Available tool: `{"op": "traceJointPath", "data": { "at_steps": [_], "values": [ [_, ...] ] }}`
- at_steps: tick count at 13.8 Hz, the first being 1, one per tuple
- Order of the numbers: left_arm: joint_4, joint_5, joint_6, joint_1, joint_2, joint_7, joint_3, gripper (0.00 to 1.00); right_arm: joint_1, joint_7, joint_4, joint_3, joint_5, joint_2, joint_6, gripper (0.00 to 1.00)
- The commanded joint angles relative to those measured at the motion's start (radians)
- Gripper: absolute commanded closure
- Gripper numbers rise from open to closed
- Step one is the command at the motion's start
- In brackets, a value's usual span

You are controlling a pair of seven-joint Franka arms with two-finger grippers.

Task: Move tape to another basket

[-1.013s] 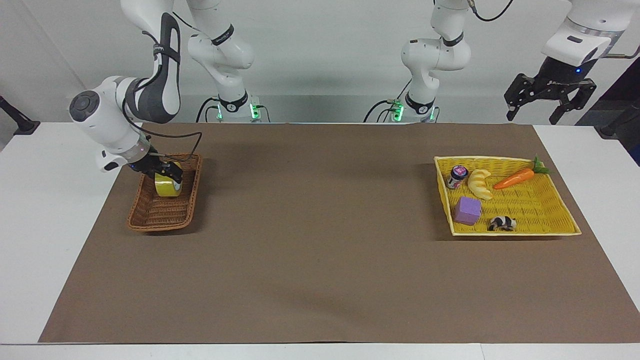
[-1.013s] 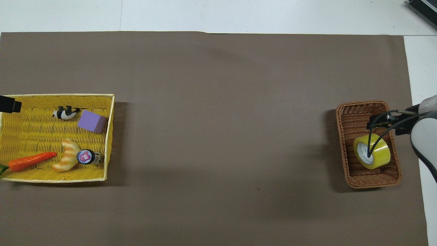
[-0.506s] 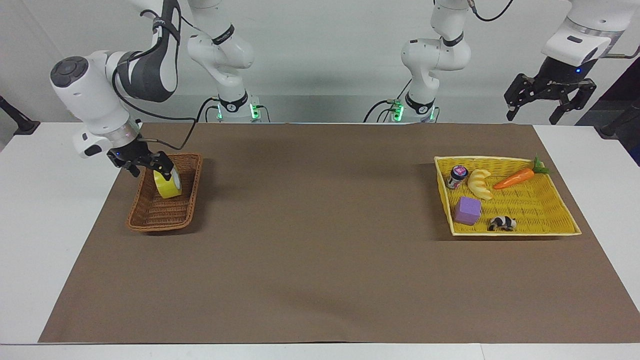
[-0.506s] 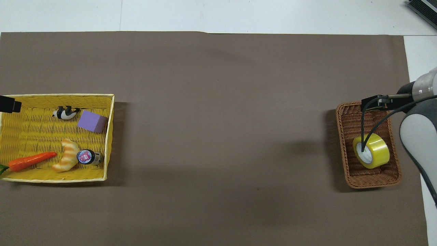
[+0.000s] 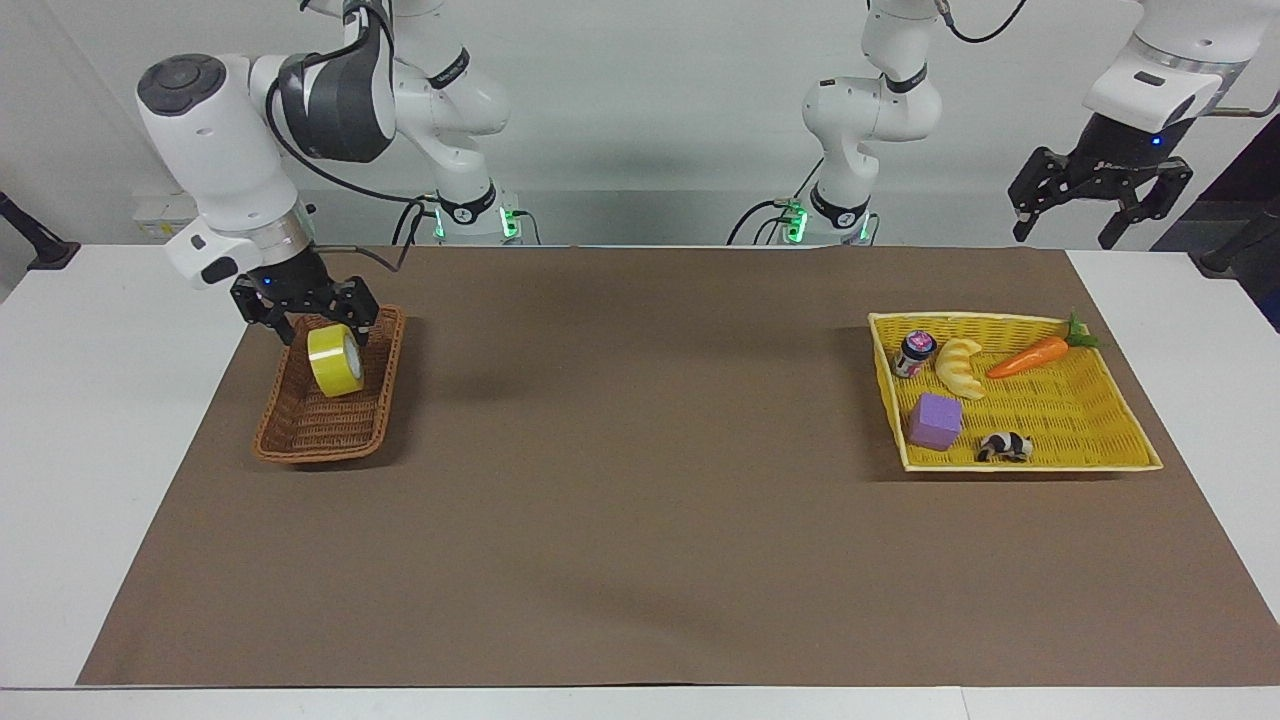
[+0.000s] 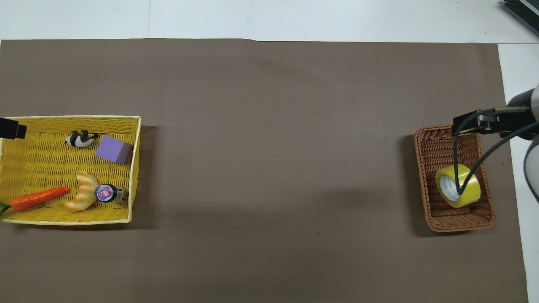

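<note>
The yellow tape (image 5: 336, 360) with its white core lies tilted in the brown wicker basket (image 5: 318, 430) at the right arm's end of the table. My right gripper (image 5: 318, 322) hangs open well clear of the tape, not gripping it. In the overhead view the tape (image 6: 463, 191) sits in the half of the basket (image 6: 433, 143) nearer the robots, with the right gripper (image 6: 480, 122) over the basket's other end. My left gripper (image 5: 1080, 215) waits open, raised at the left arm's end.
A flat yellow woven tray (image 5: 1110, 462) at the left arm's end holds a purple cube (image 5: 936, 420), a carrot (image 5: 1030, 356), a croissant (image 5: 960, 366), a small jar (image 5: 914, 352) and a panda figure (image 5: 1004, 446). A brown mat (image 5: 640, 500) covers the table.
My right gripper was down on the tape in the brown basket; it has risen and turned. The tape stays in the basket. The left arm has not moved.
</note>
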Motion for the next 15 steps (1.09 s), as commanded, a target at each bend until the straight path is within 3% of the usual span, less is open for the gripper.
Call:
{"op": "traceJointPath", "data": {
  "at_steps": [1, 15],
  "values": [
    [0.018, 0.015, -0.024, 0.012, 0.002, 0.009, -0.007, 0.00, -0.006, -0.037, 0.066, 0.002, 0.015, 0.007, -0.089, 0.00],
    [0.018, 0.015, -0.024, 0.012, 0.002, 0.009, -0.007, 0.00, -0.020, -0.043, 0.073, -0.007, 0.016, 0.007, -0.116, 0.00]
  ]
}}
